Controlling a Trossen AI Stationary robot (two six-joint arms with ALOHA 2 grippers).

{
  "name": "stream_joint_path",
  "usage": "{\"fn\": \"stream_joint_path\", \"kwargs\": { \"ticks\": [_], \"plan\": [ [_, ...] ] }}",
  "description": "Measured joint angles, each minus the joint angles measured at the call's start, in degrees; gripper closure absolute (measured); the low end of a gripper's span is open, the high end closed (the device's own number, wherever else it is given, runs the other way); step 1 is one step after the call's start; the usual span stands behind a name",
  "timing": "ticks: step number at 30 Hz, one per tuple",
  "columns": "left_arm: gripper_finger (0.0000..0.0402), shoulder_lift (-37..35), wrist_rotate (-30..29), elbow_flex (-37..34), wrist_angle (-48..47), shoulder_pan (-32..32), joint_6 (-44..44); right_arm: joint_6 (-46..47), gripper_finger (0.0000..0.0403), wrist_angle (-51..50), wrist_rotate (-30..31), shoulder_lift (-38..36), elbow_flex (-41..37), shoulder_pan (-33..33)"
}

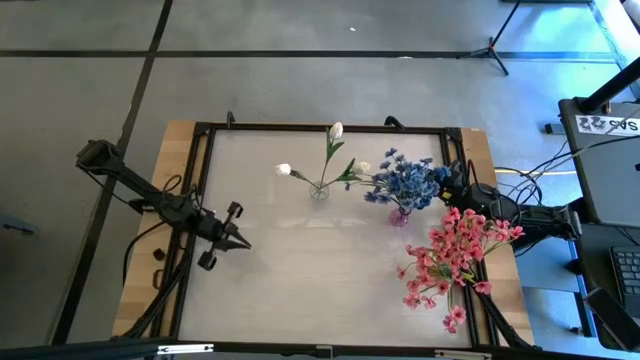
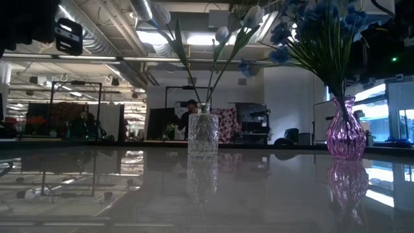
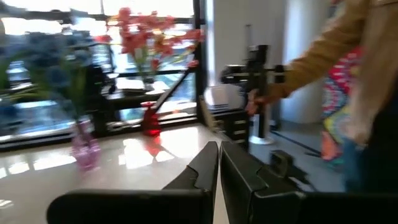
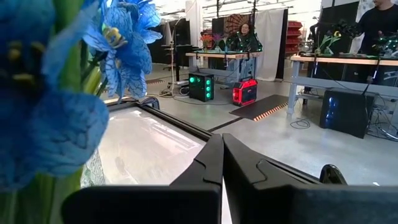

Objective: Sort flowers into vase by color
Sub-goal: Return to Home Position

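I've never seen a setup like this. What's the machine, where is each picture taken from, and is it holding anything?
It's a robot with two dark arms at a table. One picture looks straight down, one looks level across the tabletop, and two come from cameras on the wrists. On the table stand three vases: a clear vase with white flowers, a purple vase with blue flowers, a red vase with pink flowers. The left gripper hovers over the table's left side; the right gripper sits beside the blue flowers. Both are shut and hold nothing.
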Motion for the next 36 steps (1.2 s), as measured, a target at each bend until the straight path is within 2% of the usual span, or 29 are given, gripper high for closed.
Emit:
{"fn": "stream_joint_path", "kwargs": {
  "ticks": [3,9,13,17,19,23,28,31,36],
  "plan": [
    [0.0388,0.0,-2.1,0.0,0.0,0.4,-0.4,0.1,0.0400,0.0,0.0,0.0,0.0,0.0],
    [0.0388,0.0,-1.5,0.0,0.1,1.5,-0.4,0.2,0.0400,0.0,0.0,0.0,0.0,0.0],
    [0.0388,0.0,-1.0,0.0,0.1,7.3,-2.4,0.2,0.0400,-0.1,0.1,0.0,0.0,0.0],
    [0.0388,0.0,6.2,0.0,-1.0,15.1,-7.1,0.2,0.0400,-0.1,0.1,0.0,0.0,0.0],
    [0.0388,0.0,8.2,0.1,-4.9,18.5,-9.6,0.2,0.0400,0.0,0.1,0.0,0.0,0.0],
    [0.0388,-1.6,7.2,0.0,-13.4,23.4,-10.5,0.2,0.0400,0.0,0.2,0.0,0.0,0.0],
    [0.0388,-8.5,-1.1,0.0,-18.0,26.9,-8.4,0.2,0.0400,0.1,0.2,0.0,0.0,0.0],
    [0.0388,-14.5,0.3,0.0,-21.9,27.0,-4.9,0.2,0.0400,0.1,0.2,0.0,0.0,0.0],
    [0.0388,-26.6,2.7,0.0,-33.8,27.0,-4.9,0.2,0.0400,0.2,0.2,0.0,0.0,0.0]
  ]
}}
